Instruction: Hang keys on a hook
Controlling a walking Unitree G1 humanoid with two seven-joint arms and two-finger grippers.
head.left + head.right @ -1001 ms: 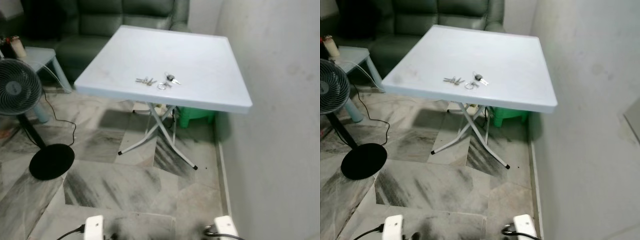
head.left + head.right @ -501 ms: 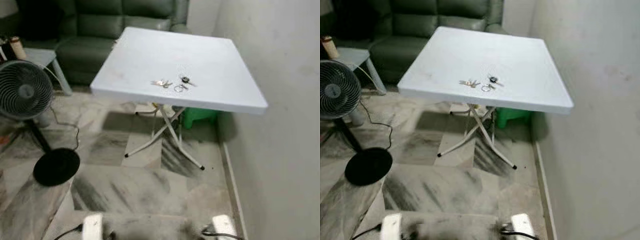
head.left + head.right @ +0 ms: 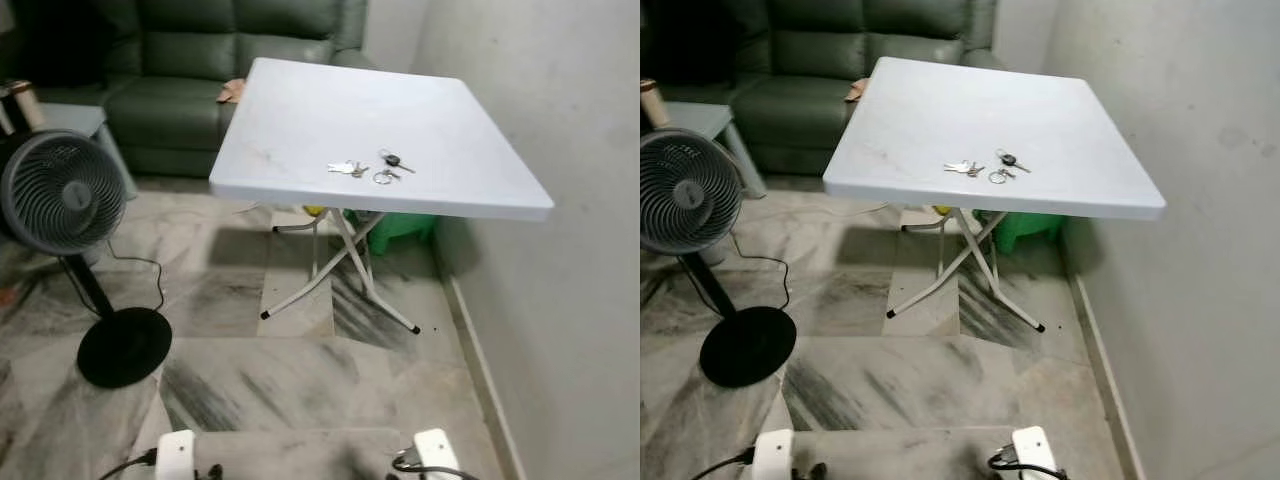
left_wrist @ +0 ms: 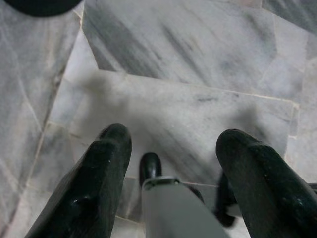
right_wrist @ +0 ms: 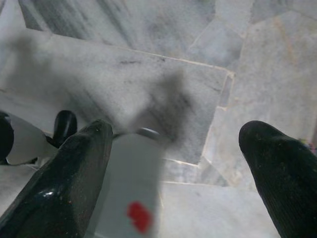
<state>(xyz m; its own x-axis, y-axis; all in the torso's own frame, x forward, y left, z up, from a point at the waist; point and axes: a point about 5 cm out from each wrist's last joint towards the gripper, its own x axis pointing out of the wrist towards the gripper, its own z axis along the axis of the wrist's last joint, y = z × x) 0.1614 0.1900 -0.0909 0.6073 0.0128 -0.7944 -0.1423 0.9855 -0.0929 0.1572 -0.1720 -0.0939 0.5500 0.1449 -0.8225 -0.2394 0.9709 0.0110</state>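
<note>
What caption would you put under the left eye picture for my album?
Keys lie on a white folding table by a wall, with a standing fan and green sofa nearby.

Left hand: two thick glossy black fingers, rounded tips; grey body part with metal rim beneath. Right hand: same black fingers; grey part bears red mark. Head views: two white blocks, black cables attached
</note>
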